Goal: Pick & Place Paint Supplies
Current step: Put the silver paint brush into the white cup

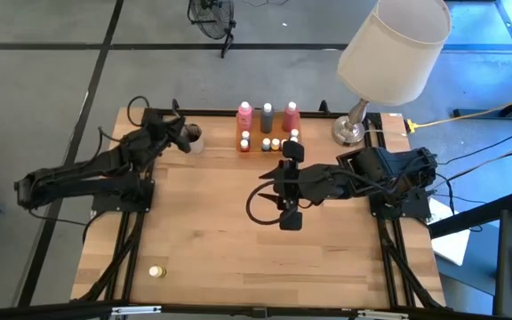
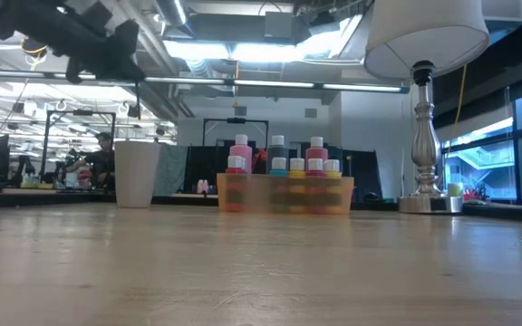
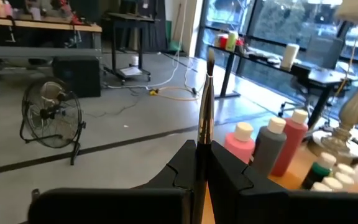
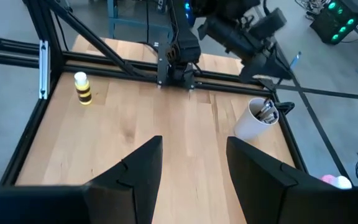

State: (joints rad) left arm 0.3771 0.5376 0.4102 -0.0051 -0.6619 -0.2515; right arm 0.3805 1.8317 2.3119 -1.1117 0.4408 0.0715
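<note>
On the wooden table [image 1: 220, 222], a thin, light, stiff brush [image 3: 205, 118] is pinched low on its handle by the left gripper [image 3: 202, 163] above the beige cup [image 1: 191, 138] at the far left, while the right gripper [image 4: 191, 163] is held open.

Three tall white-capped bottles stand at the far edge of the desk [image 1: 238, 231]: one pink bottle, one red bottle and one grey bottle [image 1: 268, 116] between them. One flat orange tray [image 2: 284, 194] holds small pots [image 2: 297, 166]; the low view shows five in its near row, and the exact total cannot be told. One more white-lidded pot [image 1: 156, 272] stands alone near the left corner. One beige cup [image 4: 254, 121] holds brushes. One brush [image 3: 205, 118] is pinched in the left end effector [image 3: 201, 163]. One lamp [image 1: 388, 62] stands far right.
</note>
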